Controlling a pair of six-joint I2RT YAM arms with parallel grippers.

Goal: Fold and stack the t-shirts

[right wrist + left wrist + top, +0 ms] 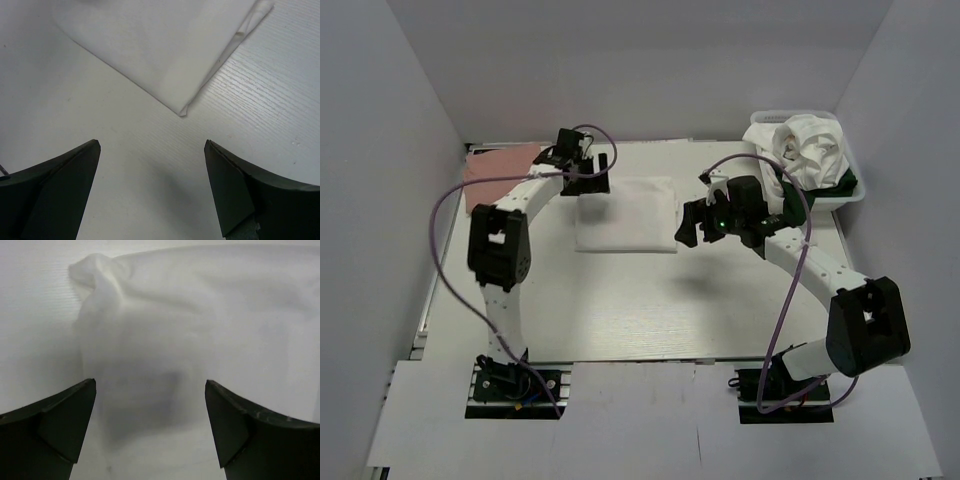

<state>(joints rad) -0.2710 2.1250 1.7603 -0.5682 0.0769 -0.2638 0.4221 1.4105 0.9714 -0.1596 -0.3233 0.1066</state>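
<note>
From my seat at the controls, nearest the arm bases, the bench [620,320] is pale and wood-grained.

The right arm [800,270] reaches in from the right. The right jaws stand wide apart and grip nothing. In the right wrist view only bare bench [125,150] lies between the two dark fingers [240,190]. A sharp corner of the folded white t-shirt [165,45] points toward the gap from just ahead, not touching either finger. From above, these jaws sit just beside that shirt's right edge.

The folded white t-shirt [625,213] lies flat as a neat rectangle at mid-bench, between the two arms.

The left arm [505,240] stretches further out, and the left jaws hang over the shirt's far left corner. They too are spread fully and hold nothing. In the left wrist view, white cloth [200,315] fills the space beyond the fingers [60,425], with a small bunched-up lump [95,270] at its edge. The fingertips do not touch the cloth.

At the far left edge of the bench, a salmon-pink t-shirt [502,162] lies flat, just behind the left wrist. In the far right corner stands a white basket [855,198]. It is heaped with crumpled white t-shirts [810,145], and a dark green one [847,185] shows beneath them.
</note>
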